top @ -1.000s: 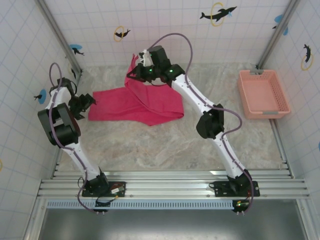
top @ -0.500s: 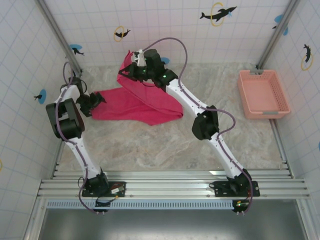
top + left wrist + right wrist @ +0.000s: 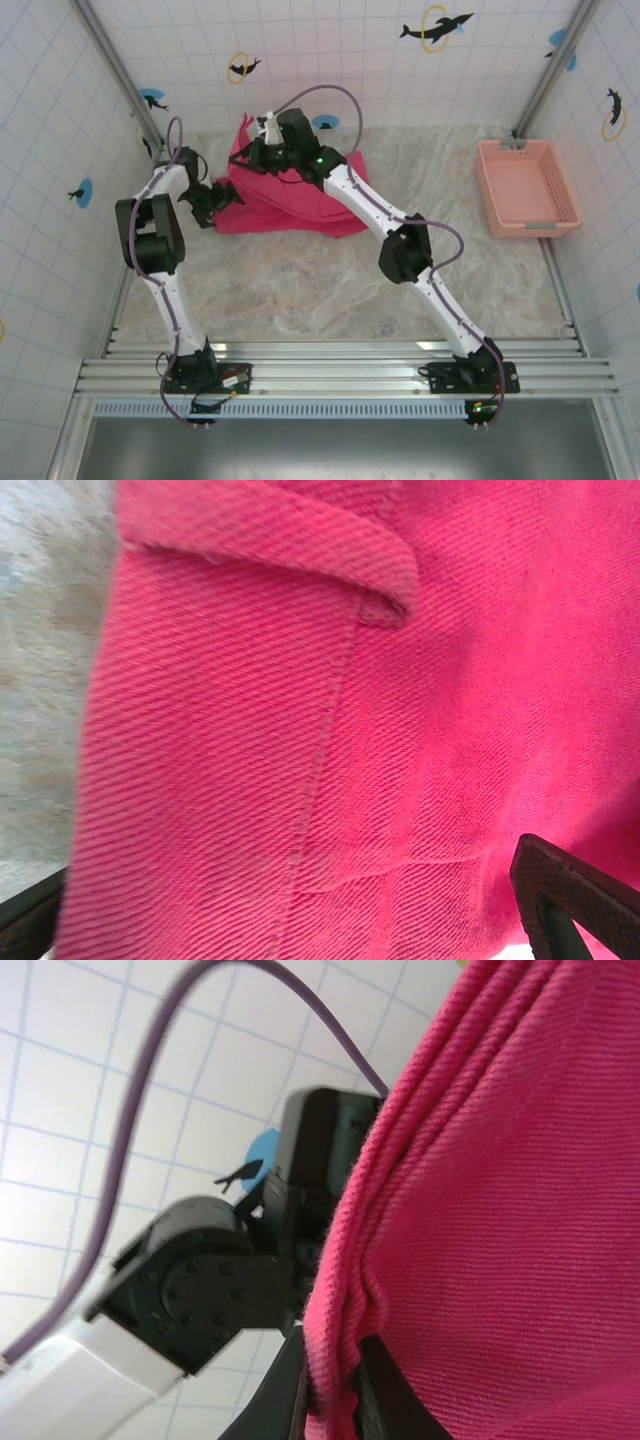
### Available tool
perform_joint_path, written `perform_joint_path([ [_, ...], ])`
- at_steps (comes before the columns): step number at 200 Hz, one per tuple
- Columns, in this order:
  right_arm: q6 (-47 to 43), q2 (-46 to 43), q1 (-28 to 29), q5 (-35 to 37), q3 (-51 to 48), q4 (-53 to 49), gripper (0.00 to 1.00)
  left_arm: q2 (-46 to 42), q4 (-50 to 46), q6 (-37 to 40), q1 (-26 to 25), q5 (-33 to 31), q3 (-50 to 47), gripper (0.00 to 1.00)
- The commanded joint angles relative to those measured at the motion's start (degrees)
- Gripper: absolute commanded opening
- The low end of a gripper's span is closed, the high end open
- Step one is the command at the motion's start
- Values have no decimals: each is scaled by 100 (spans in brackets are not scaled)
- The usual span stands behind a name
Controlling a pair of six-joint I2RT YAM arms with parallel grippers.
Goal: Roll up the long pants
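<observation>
Upper centre of the top view, your right gripper (image 3: 256, 152) pinches a fold of the long pants (image 3: 300, 205). At their left edge, your left gripper (image 3: 227, 193) has its jaws spread over cloth.

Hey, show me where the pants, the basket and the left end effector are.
pants (image 3: 300, 210), top view, flat middle of the cloth.
basket (image 3: 525, 188), top view, its bare floor.
left end effector (image 3: 228, 197), top view, midway between its fingertips.

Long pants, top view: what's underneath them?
The marbled tabletop shows around the long pants; their far end is held up by the right gripper. Anything beneath the cloth is covered.
</observation>
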Motion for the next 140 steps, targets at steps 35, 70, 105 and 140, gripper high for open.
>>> perform_joint_path([
  [35,-18,601,165,-116,-7,238,4,-98,-1116,905,503,107,426,97],
  [70,213,874,209,-143,-11,460,13,-420,-1415,1311,751,-142,305,97],
  [105,785,1162,222,18,-7,1295,14,-580,-1626,1550,925,-151,262,97],
  [140,1118,1145,193,96,189,2068,10,-503,-1735,1643,1008,-153,179,97],
])
